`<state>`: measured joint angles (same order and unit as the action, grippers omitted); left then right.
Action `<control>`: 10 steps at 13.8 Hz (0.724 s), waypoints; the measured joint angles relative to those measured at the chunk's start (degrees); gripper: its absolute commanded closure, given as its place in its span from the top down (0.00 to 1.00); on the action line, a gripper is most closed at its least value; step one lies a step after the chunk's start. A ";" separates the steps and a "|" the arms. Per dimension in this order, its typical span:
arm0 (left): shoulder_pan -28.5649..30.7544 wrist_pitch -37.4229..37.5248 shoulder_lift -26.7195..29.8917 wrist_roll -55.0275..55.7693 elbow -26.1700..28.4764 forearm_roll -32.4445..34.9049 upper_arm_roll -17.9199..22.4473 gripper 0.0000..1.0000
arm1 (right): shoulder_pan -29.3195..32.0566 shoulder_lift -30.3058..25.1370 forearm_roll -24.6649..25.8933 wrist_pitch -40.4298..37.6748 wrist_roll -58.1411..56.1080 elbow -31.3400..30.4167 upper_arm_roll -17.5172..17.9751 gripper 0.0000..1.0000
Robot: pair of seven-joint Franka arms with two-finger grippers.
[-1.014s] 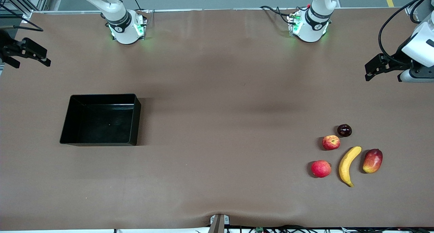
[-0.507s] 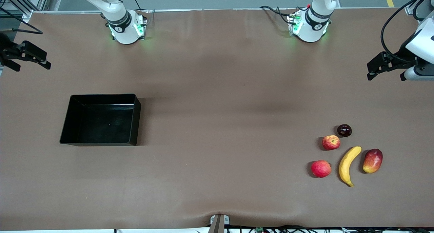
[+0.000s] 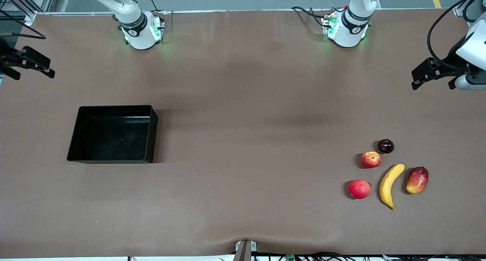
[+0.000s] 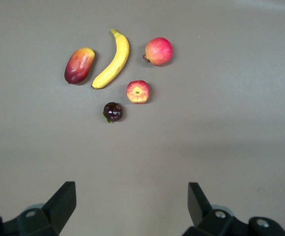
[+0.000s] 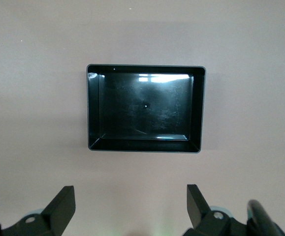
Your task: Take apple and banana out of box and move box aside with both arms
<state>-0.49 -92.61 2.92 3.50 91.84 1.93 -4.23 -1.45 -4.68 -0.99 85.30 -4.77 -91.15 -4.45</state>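
Observation:
The black box (image 3: pixel 114 137) sits empty on the brown table toward the right arm's end; it also shows in the right wrist view (image 5: pixel 144 110). The banana (image 3: pixel 390 184) and the streaked apple (image 3: pixel 370 159) lie toward the left arm's end, and both show in the left wrist view, the banana (image 4: pixel 113 58) and the apple (image 4: pixel 138 92). My left gripper (image 3: pixel 432 82) hangs open and empty high over the table near the fruits. My right gripper (image 3: pixel 34 74) hangs open and empty high over the table near the box.
A pinkish-red pomegranate (image 3: pixel 359 189), a red-yellow mango (image 3: pixel 417 180) and a small dark round fruit (image 3: pixel 385 146) lie around the banana. The arms' bases (image 3: pixel 140 31) stand along the table's edge farthest from the front camera.
Both grippers have stayed almost in place. The box and the fruits have not moved.

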 measured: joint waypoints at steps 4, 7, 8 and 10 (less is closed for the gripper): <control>0.00 0.35 0.00 0.03 -0.07 -2.12 0.05 1.00 | 0.36 0.08 0.00 -0.02 -0.07 0.00 0.00 1.00; 0.00 0.87 0.00 0.04 -0.26 -2.16 0.23 1.00 | 0.36 0.10 0.00 -0.05 -0.07 0.00 0.00 1.00; 0.00 0.99 0.00 0.04 -0.27 -2.16 0.33 1.00 | 0.37 0.11 0.00 -0.09 -0.07 0.00 0.00 1.00; 0.01 1.16 0.00 0.04 -0.28 -2.16 0.53 1.00 | 0.41 0.11 0.00 -0.14 -0.07 0.00 0.00 1.00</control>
<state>-0.49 -91.46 2.92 3.54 91.56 -0.23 -3.70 -1.04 -4.56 -0.99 85.16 -4.84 -91.15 -4.45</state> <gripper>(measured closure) 0.000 0.000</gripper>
